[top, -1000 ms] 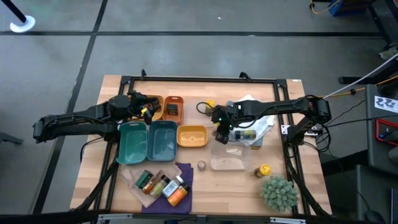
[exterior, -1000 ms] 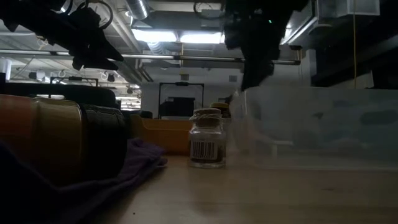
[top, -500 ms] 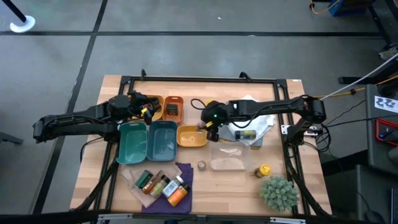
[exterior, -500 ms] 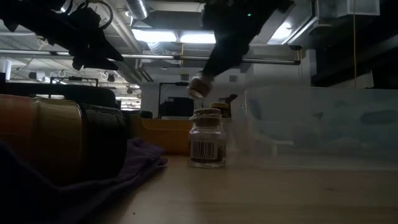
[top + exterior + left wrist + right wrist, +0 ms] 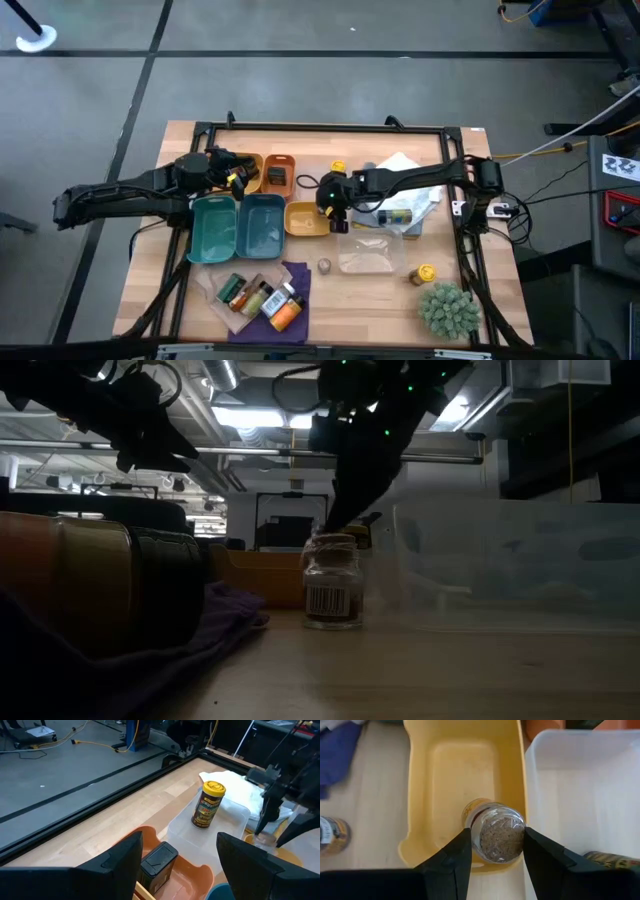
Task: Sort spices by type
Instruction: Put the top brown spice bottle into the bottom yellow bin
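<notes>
My right gripper (image 5: 496,851) (image 5: 330,198) is shut on a small glass spice jar (image 5: 497,834) with brownish contents, above the right end of the yellow tray (image 5: 445,775) (image 5: 305,220). My left gripper (image 5: 182,872) (image 5: 236,176) waits open above the orange trays (image 5: 270,172); one of them holds a black-capped container (image 5: 158,861). A yellow-capped jar (image 5: 208,804) stands in a clear tray (image 5: 235,812). More spice bottles (image 5: 262,297) lie on a purple cloth (image 5: 300,275). A small jar (image 5: 324,265) (image 5: 331,582) and a yellow-capped jar (image 5: 425,273) stand on the wood. My right gripper pinches the jar's glass body (image 5: 520,837) between its two fingers (image 5: 451,862), coming from above and pointing down. The jar's tan cap end (image 5: 470,809) points toward the yellow tray. Whether the jar touches the tray, I cannot tell.
Two teal trays (image 5: 237,226) lie left of the yellow one, a clear tray (image 5: 368,252) right of it. A white cloth (image 5: 405,190) with a bottle (image 5: 393,215) lies under the right arm. A spiky green plant (image 5: 447,309) sits at the near right corner.
My right gripper, holding the jar, has moved toward the table's left, from over the clear tray to over the yellow tray, and has come down toward it.
</notes>
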